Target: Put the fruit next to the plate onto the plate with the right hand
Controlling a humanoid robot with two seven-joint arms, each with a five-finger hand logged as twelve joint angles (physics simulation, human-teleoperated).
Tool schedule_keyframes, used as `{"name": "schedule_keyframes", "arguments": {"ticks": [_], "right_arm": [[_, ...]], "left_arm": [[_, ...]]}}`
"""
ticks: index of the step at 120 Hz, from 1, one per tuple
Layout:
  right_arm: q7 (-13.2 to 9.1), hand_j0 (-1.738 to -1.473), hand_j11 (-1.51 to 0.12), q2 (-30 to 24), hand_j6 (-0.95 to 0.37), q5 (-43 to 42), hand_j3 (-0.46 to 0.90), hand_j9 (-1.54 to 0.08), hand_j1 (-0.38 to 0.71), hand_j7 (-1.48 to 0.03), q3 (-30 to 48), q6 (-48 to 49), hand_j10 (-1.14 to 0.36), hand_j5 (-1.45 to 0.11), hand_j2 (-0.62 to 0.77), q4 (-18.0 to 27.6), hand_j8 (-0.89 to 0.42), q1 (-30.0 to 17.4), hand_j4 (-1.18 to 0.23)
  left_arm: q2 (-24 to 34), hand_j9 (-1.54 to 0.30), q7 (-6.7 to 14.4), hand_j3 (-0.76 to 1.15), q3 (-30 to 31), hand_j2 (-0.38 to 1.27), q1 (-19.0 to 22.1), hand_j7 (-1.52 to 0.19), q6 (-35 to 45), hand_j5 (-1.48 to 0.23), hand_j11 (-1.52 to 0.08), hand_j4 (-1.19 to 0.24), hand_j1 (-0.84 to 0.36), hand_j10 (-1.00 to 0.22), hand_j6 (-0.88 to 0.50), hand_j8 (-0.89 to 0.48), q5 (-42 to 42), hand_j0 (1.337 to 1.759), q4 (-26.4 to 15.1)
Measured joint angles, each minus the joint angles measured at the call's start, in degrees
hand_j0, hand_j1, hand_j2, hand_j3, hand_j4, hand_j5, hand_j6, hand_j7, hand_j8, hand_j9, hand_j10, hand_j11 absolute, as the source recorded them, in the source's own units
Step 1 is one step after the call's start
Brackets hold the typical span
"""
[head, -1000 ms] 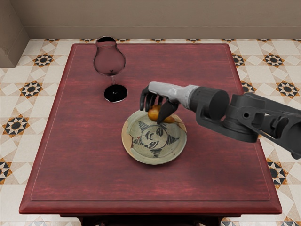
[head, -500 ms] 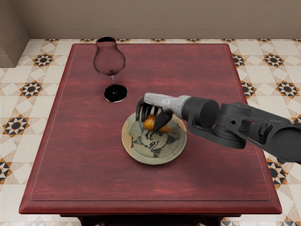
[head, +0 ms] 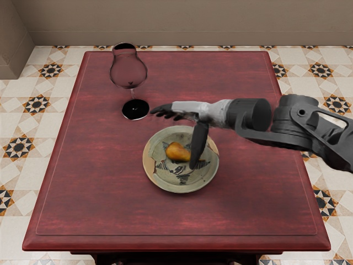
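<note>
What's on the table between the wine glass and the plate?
Nothing: the head view shows only bare table between the wine glass and the plate. The open right hand hovers close by that stretch.

The plate (head: 156, 172) looks like glazed ceramic, a dull green-beige with a soft sheen and dark painted strokes. On it the fruit (head: 176, 151) has smooth orange-yellow skin with a faint shine. Under the plate the table (head: 99, 182) is dark red wood, stained, mostly matt, with streaky grain. Behind the plate and to its left the wine glass (head: 128, 69) is clear, glossy glass on a dark, shiny foot. Above the plate the right hand (head: 185, 110) has matt black fingers and a grey, metal-looking back; its arm (head: 292, 130) is dark, matt and plastic-like.
</note>
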Motion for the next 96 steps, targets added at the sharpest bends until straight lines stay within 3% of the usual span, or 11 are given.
{"name": "schedule_keyframes", "arguments": {"ticks": [20, 51, 96], "right_arm": [[0.00, -1.658, -0.04, -5.11, -0.03, 9.92, 0.00, -0.04, -0.32, -0.04, 7.26, 8.93, -0.03, -0.04, 0.01, -0.48, -0.02, -0.78, -0.03], [0.00, -1.658, -0.01, -14.80, -0.01, 23.50, 0.00, -0.01, -0.34, -0.01, 10.07, 13.12, -0.01, -0.01, 0.00, -1.75, -0.01, -1.01, -0.01], [0.00, -1.658, 0.00, -19.28, 0.00, 29.50, 0.00, 0.00, -0.35, 0.00, 10.46, 13.49, 0.00, 0.00, 0.00, -2.76, 0.00, -1.74, 0.00]], "left_arm": [[0.00, -0.03, 0.00, 0.00, 0.00, 0.00, 0.00, -0.03, 0.00, -0.03, -0.03, -0.02, 0.33, -0.02, -0.02, -0.02, 0.00, 1.658, 0.00], [0.00, -0.03, 0.00, 0.00, 0.00, 0.00, 0.00, -0.03, 0.00, -0.03, -0.03, -0.02, 0.33, -0.02, -0.02, -0.02, 0.00, 1.658, 0.00], [0.00, -0.03, 0.00, 0.00, 0.00, 0.00, 0.00, -0.03, 0.00, -0.03, -0.03, -0.02, 0.33, -0.02, -0.02, -0.02, 0.07, 1.658, -0.06]]}}
